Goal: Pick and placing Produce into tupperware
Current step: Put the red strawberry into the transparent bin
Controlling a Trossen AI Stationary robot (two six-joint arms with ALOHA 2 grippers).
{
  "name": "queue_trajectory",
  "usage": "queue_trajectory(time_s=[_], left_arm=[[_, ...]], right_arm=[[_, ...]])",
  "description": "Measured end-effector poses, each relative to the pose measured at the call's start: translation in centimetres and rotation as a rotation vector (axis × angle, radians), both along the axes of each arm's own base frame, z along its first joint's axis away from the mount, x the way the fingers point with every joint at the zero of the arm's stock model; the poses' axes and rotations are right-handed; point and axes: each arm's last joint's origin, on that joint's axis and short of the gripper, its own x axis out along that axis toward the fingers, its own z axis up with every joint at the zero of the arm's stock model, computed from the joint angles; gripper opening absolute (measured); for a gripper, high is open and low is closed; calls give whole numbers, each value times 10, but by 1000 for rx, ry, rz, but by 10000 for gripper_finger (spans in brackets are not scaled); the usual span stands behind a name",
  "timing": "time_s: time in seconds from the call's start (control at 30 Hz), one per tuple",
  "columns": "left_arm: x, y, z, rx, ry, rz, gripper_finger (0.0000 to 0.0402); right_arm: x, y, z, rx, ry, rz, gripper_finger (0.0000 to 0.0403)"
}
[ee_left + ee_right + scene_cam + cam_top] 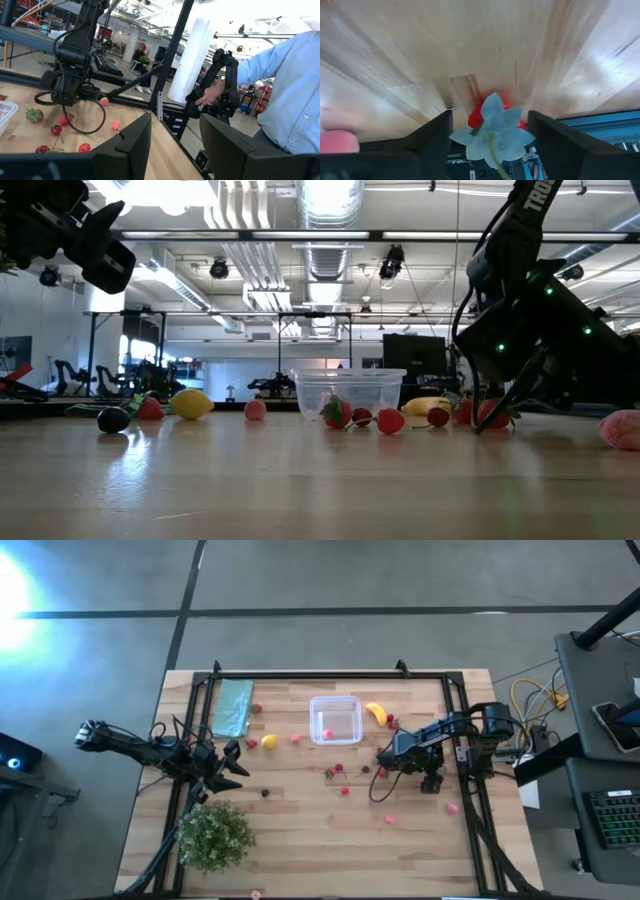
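The tupperware (335, 720), a clear square box, stands at the table's far middle with one red berry (327, 734) inside. A yellow banana (375, 712) lies to its right and a lemon (268, 742) to its left. Red and pink pieces and one dark piece (265, 792) are scattered nearer. My right gripper (384, 764) is low and open, its fingers on either side of a leafy red strawberry (479, 114) on the wood, with gaps showing. My left gripper (238, 762) hangs open above the table's left part, raised (100, 250).
A teal cloth (233, 707) lies flat at the far left. A green leafy bush (215, 835) stands at the near left, close under the left arm. A black frame (330, 674) edges the table. A person in a light blue shirt (285, 100) stands beyond the near side.
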Motion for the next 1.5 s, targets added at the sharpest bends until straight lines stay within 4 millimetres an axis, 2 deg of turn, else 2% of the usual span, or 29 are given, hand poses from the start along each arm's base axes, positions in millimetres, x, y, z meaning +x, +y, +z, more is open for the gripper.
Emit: queue_trajectory(time_s=[0.33,0.5,0.6,0.73,0.83,0.97,1.03,1.1,1.17,1.27,1.5], left_arm=[[0,0,0,0,0,4,155],[0,0,0,-1,0,4,155],[0,0,0,0,0,3,155],[0,0,0,0,0,3,155],[0,0,0,0,0,3,155],[0,0,0,0,0,3,155],[0,0,0,0,0,3,155],[0,0,0,0,0,2,155],[0,0,0,0,0,2,155],[0,0,0,0,0,-1,155],[0,0,0,0,0,0,155]], right_arm=[[-1,0,1,-7,14,-11,168],[2,2,4,12,8,-77,143],[7,4,13,23,-46,-117,142],[19,7,40,66,-200,-213,150],[31,10,72,161,-400,-306,151],[54,11,124,242,-784,-398,150],[65,6,148,194,-973,-435,150],[73,-4,164,106,-1075,-477,150],[84,-18,168,43,-1097,-508,150],[106,-40,159,2,-1076,-537,150],[175,-83,138,-88,-1082,-475,150]])
